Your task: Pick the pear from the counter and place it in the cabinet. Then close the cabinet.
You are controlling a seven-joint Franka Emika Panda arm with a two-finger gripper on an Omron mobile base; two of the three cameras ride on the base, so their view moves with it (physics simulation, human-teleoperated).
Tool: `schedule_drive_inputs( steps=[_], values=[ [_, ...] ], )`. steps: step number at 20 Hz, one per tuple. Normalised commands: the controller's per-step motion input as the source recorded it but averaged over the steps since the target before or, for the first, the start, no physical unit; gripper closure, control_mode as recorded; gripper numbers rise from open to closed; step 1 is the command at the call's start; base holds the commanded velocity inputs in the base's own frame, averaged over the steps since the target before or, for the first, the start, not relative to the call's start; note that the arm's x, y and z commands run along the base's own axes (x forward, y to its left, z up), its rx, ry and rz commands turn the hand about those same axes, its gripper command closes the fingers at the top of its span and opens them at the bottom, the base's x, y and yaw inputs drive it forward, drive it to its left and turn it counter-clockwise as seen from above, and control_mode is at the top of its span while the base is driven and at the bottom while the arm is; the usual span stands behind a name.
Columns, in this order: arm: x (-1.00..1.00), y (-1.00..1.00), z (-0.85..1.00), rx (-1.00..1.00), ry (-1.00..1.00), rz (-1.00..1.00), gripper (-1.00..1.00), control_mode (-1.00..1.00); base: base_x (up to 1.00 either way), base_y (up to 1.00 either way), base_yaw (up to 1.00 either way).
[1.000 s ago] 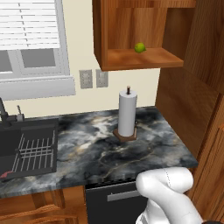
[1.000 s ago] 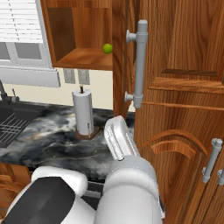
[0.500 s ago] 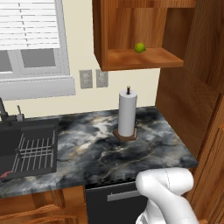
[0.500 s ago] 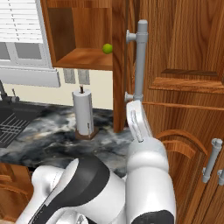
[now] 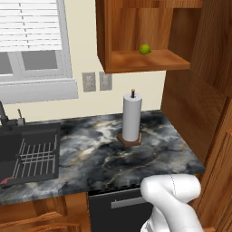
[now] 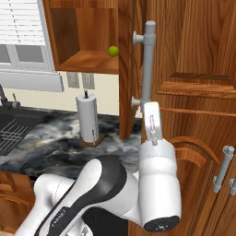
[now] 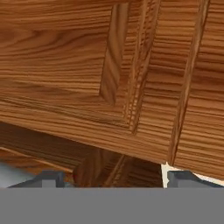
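The yellow-green pear lies on the shelf bottom of the open wall cabinet, near its middle. The cabinet door stands swung out, edge-on in the right base view, with its long grey bar handle upright. My gripper points upward just under the lower end of that handle, right by the door. In the hand view my gripper is open, its tips spread wide with nothing between them and wood panelling close ahead.
A white paper towel roll stands on the dark marbled counter below the cabinet. A black sink with a rack lies at the left. Tall wooden units with grey handles close off the right side.
My arm has swung to the right and risen, carrying the hand from over the counter up to the foot of the door's handle. The pear and door have not moved.
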Motion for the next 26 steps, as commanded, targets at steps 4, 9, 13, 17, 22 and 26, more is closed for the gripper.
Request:
schedule_drive_inputs(
  steps=[4, 9, 13, 17, 22, 26],
  values=[
    [0.2, 0.02, 0.54, 0.16, -0.06, 0.23, -1.0, -1.0, 0.0, 0.0, 0.0],
    [0.53, 0.15, 0.53, 0.17, 0.0, 0.29, -1.0, -1.0, 0.0, 0.0, 0.0],
    [0.48, 0.49, 0.24, 0.09, 0.01, 0.32, -1.0, -1.0, 0.0, 0.0, 0.0],
    [0.16, 0.91, 0.01, 0.0, 0.0, 0.31, -1.0, -1.0, 0.0, 0.0, 0.0],
    [0.11, 1.0, 0.0, -0.01, -0.02, 0.24, -1.0, -1.0, 0.0, 0.0, 0.0],
    [0.26, 1.0, 0.09, -0.02, -0.08, 0.1, -1.0, -1.0, 0.0, 0.0, 0.0]
  ],
)
